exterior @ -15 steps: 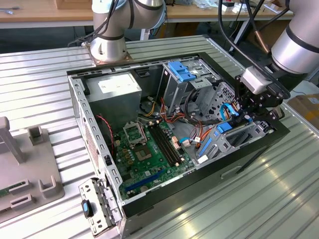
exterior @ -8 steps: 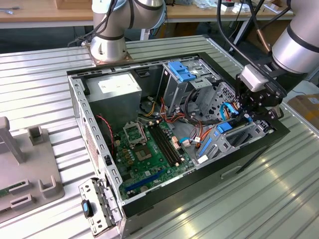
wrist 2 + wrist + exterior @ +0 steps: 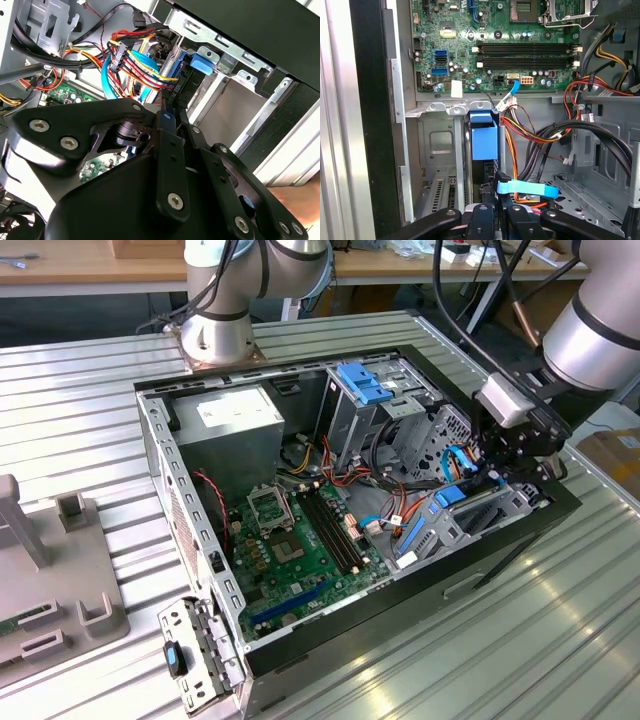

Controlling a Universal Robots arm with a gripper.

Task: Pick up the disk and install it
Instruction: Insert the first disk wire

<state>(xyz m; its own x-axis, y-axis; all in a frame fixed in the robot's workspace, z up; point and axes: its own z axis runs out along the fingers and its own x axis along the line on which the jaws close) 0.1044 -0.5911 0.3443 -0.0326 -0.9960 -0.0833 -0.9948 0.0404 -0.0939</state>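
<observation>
The disk [image 3: 450, 494] stands on edge in the low drive cage [image 3: 505, 508] at the exterior view's right of the open computer case. Its bright blue carrier [image 3: 484, 140] faces the first wrist view, with the dark drive body below it. In the second wrist view the blue carrier end [image 3: 199, 64] sits deep in the metal slot. My gripper [image 3: 497, 468] hangs right behind the disk's near end. Its black fingers are shut together in both wrist views [image 3: 166, 111] [image 3: 495, 212], tips at the disk's edge. Whether they pinch any part of it is hidden.
A blue plastic bracket [image 3: 365, 385] tops the tall metal bay. Red, yellow and orange cables [image 3: 545, 135] and a light blue flat cable [image 3: 527, 189] crowd the space beside the cage. The motherboard [image 3: 290, 540] and power supply [image 3: 230, 420] fill the case. A grey fixture [image 3: 50, 590] sits at the exterior view's left.
</observation>
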